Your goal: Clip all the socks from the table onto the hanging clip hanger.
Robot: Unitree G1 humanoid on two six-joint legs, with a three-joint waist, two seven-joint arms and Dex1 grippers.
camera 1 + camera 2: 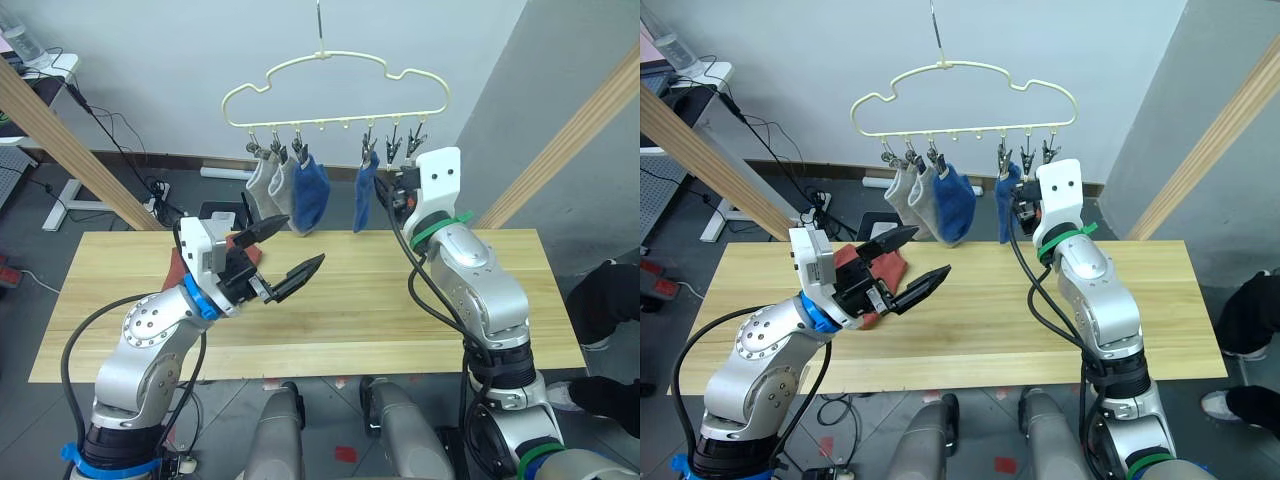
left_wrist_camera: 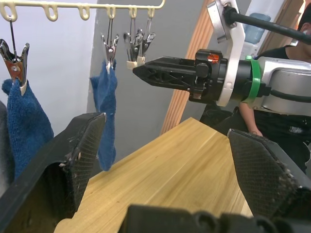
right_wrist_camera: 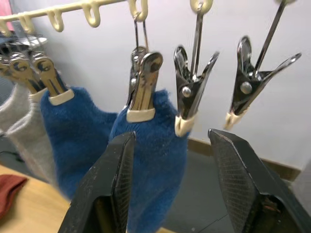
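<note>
The pale yellow clip hanger (image 1: 335,88) hangs above the table's (image 1: 420,300) far edge. Two grey socks (image 1: 270,185) and two blue socks (image 1: 312,195) hang from its clips. Rust-red sock fabric (image 1: 885,268) lies on the table at the left, partly hidden behind my left gripper (image 1: 303,240). That gripper is open and empty, held above the table and pointing right. My right gripper (image 3: 172,136) is raised to the hanger's right end, open, with its fingers on either side of the right blue sock (image 3: 155,160) and an empty clip (image 3: 192,92).
Slanted wooden posts (image 1: 70,150) stand at both sides behind the table. Cables and a white desk (image 1: 40,70) sit on the floor at the back left. A person in black (image 1: 610,300) is at the table's right end.
</note>
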